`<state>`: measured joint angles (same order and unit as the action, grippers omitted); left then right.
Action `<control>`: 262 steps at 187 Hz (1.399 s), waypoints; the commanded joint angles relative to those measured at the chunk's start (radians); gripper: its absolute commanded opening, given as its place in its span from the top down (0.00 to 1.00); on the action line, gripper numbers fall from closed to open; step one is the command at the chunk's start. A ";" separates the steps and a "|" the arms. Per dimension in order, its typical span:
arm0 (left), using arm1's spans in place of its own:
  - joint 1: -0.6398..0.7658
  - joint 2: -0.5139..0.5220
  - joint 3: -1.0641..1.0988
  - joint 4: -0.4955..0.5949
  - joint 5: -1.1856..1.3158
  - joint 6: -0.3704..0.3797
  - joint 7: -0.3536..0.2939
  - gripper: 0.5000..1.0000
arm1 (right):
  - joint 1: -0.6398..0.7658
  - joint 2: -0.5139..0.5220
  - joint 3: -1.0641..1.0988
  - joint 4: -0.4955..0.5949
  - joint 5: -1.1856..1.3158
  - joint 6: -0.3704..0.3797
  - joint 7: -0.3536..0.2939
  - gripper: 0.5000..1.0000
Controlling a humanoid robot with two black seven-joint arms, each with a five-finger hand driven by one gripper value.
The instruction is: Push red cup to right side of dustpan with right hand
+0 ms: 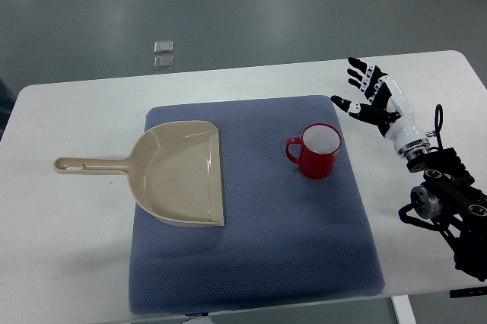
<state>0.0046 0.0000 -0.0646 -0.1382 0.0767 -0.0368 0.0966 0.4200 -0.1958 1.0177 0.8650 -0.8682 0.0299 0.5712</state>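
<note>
A red cup [317, 151] with a white inside stands upright on the blue mat [251, 263], its handle pointing left. A beige dustpan [183, 174] lies on the mat's left part, its handle reaching left onto the white table, its open mouth facing the cup. My right hand [369, 96] hovers over the table just right of the mat's far right corner, fingers spread and empty, a short way up and to the right of the cup. The left arm is out of view.
The white table [68, 217] carries the mat. Its far edge runs behind the hand, its right edge near my forearm [445, 195]. Two small grey squares [163, 54] lie on the floor beyond the table.
</note>
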 commanded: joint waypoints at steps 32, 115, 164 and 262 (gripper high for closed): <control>0.000 0.000 0.000 -0.001 0.000 0.000 0.000 0.00 | 0.000 -0.005 0.001 0.000 0.000 0.004 -0.001 0.17; 0.000 0.000 0.000 0.000 0.000 0.000 0.000 0.00 | 0.000 -0.013 0.004 0.000 0.000 0.007 -0.005 0.17; 0.000 0.000 0.000 0.000 0.000 0.000 0.000 0.00 | -0.003 -0.025 0.001 0.000 -0.003 0.064 -0.013 0.17; 0.000 0.000 0.000 0.000 0.000 0.000 0.000 0.00 | -0.029 -0.099 -0.002 0.002 -0.020 0.268 -0.040 0.17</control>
<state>0.0047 0.0000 -0.0646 -0.1380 0.0767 -0.0368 0.0966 0.3936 -0.2881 1.0149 0.8651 -0.8881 0.2487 0.5269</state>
